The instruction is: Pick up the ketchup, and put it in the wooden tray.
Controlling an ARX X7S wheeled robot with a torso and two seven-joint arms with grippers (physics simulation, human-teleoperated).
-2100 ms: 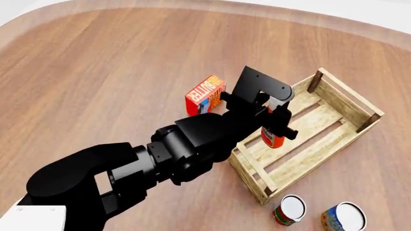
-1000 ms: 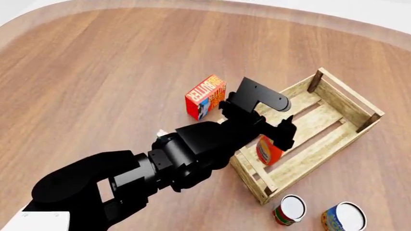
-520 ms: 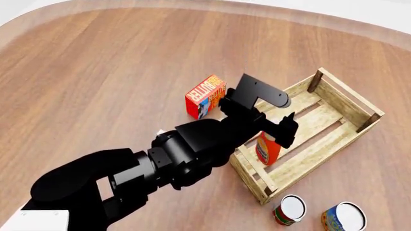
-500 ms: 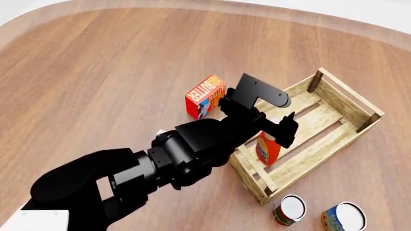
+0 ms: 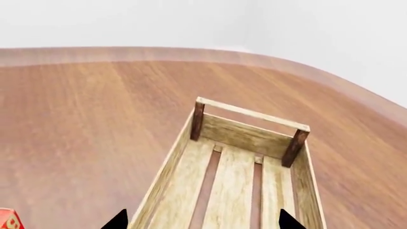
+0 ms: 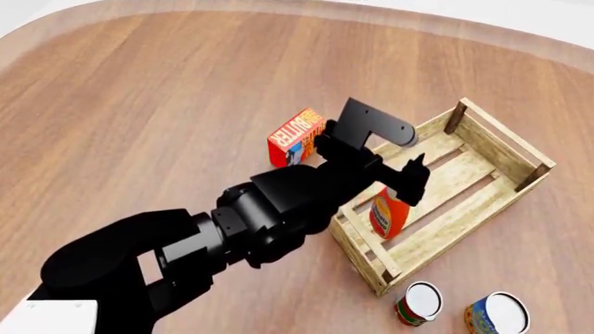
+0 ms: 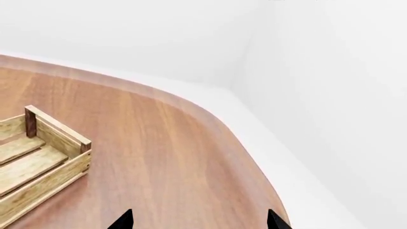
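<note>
The ketchup, an orange-red bottle with a yellow-and-white label, rests inside the wooden tray at its near left end. Its top is hidden behind my left gripper, which hovers just above it, open and holding nothing. In the left wrist view the left gripper shows two wide-apart fingertips over the slatted floor of the wooden tray; the bottle is out of that view. The right gripper is open over bare table, with a corner of the wooden tray to one side.
An orange-red butter box stands on the table just left of the tray, close to my left forearm. Two cans stand near the tray's front corner. The table's curved edge runs past the right gripper.
The left gripper, shut on the ketchup above the tray two seconds ago, has opened and let it go in the tray. Since then it has lifted slightly; the bottle stays put.
</note>
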